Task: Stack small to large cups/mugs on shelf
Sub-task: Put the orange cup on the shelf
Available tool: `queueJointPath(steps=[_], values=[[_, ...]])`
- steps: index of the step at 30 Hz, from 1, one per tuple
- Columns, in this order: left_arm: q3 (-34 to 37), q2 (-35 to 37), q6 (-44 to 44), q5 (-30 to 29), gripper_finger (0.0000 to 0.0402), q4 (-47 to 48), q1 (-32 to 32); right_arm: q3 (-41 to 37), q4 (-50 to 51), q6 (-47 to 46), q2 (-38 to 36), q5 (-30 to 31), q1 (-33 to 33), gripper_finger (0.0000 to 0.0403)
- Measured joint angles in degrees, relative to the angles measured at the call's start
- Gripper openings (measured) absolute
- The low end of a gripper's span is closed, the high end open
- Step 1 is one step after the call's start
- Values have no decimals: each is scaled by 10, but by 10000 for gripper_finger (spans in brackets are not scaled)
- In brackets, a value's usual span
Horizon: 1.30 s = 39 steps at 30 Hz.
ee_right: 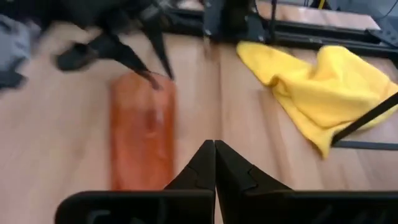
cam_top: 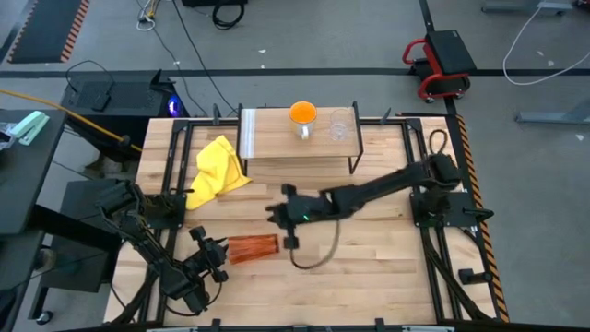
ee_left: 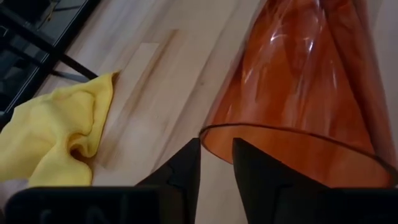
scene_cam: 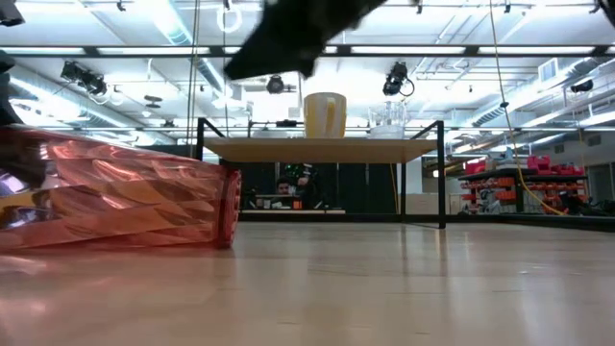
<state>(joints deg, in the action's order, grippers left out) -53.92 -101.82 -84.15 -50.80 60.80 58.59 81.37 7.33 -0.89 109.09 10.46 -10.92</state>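
Observation:
The brown-orange ribbed tumbler [cam_top: 252, 247] lies on its side on the tabletop, its mouth toward the table's left. My left gripper [cam_top: 218, 255] is open at that mouth; in its wrist view one finger stands on each side of the rim [ee_left: 214, 138]. My right gripper [cam_top: 276, 215] is shut on nothing and hangs above the table beyond the tumbler [ee_right: 142, 134]. On the shelf [cam_top: 295, 146] stand the orange mug [cam_top: 302, 113] and the clear cup [cam_top: 339, 126], both upright. My left gripper's fingers [ee_left: 186, 165] stand on either side of the tumbler's rim wall [ee_left: 210, 135], coming slanted down from the table's left. I cannot tell whether either finger touches the wall. The tumbler rests along its side on the table.
A crumpled yellow cloth [cam_top: 218, 171] lies on the table left of the shelf's left legs. The shelf's black legs [scene_cam: 442, 173] stand toward the table's far side. Bare wood [cam_top: 387, 258] stretches right of the tumbler.

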Motion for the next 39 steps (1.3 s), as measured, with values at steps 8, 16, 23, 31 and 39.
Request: queueJointPath(steps=[8,16,23,31,39], values=[[0,0,0,-1,100,0,1,-290,-333,-52,-101,97,-106,4],[0,0,-5,-15,97,-9,0,-421,-582,-74,-61,106,-112,6],[0,0,8,-28,94,-28,0,-326,-570,-63,39,44,-91,6],[0,0,16,-31,93,-41,0,-270,-531,-81,102,36,-75,7],[30,0,56,-44,85,-127,-4,-269,-528,-83,101,34,-76,8]])
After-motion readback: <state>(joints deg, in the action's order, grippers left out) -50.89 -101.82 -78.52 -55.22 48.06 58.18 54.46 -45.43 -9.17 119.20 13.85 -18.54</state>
